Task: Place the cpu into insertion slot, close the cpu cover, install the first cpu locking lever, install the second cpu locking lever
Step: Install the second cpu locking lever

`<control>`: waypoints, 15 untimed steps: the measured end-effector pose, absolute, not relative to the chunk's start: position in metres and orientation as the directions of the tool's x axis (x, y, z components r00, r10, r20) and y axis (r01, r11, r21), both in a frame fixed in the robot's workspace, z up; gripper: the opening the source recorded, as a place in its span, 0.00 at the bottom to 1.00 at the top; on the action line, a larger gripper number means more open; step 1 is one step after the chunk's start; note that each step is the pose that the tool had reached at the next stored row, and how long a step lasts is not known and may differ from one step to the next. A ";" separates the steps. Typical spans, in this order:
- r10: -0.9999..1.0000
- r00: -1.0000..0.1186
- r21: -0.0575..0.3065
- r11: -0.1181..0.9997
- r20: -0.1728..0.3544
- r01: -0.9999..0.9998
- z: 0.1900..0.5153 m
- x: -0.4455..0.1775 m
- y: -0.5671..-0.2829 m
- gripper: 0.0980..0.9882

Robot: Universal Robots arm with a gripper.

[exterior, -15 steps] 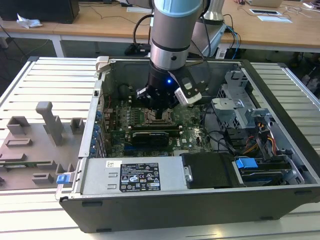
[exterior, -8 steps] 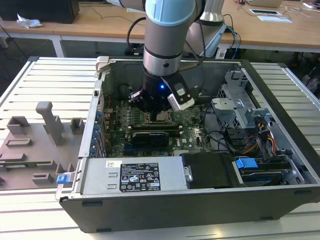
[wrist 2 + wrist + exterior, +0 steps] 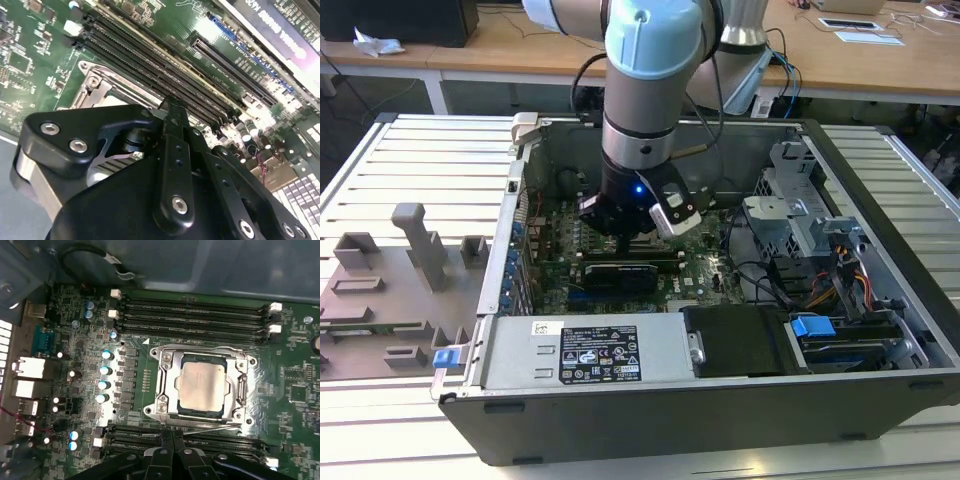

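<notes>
Risk lies at the lever, we judge. Our gripper [image 3: 172,440] sits with fingers pressed together just beside the insertion slot [image 3: 202,385], where the cpu [image 3: 202,386] rests under the closed cpu cover [image 3: 165,382]. A thin locking lever [image 3: 210,428] runs along the socket edge nearest us; slipping off it could scrape the green board [image 3: 300,370].
</notes>
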State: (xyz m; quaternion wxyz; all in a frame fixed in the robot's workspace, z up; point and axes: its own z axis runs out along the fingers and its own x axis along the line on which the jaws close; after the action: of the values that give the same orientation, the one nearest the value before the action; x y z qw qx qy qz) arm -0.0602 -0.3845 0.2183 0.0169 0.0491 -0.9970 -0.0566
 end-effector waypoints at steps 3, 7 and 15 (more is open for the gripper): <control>-0.104 -0.994 0.127 0.987 0.027 -0.099 0.211 -0.072 -0.385 0.01; -0.110 -0.994 0.160 0.982 0.023 -0.105 0.210 -0.083 -0.385 0.01; -0.122 -0.992 0.189 0.975 0.020 -0.116 0.201 -0.086 -0.382 0.01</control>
State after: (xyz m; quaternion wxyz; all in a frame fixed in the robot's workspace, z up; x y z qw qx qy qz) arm -0.0859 -0.3820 0.2012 0.0156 0.0599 -0.9936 -0.0943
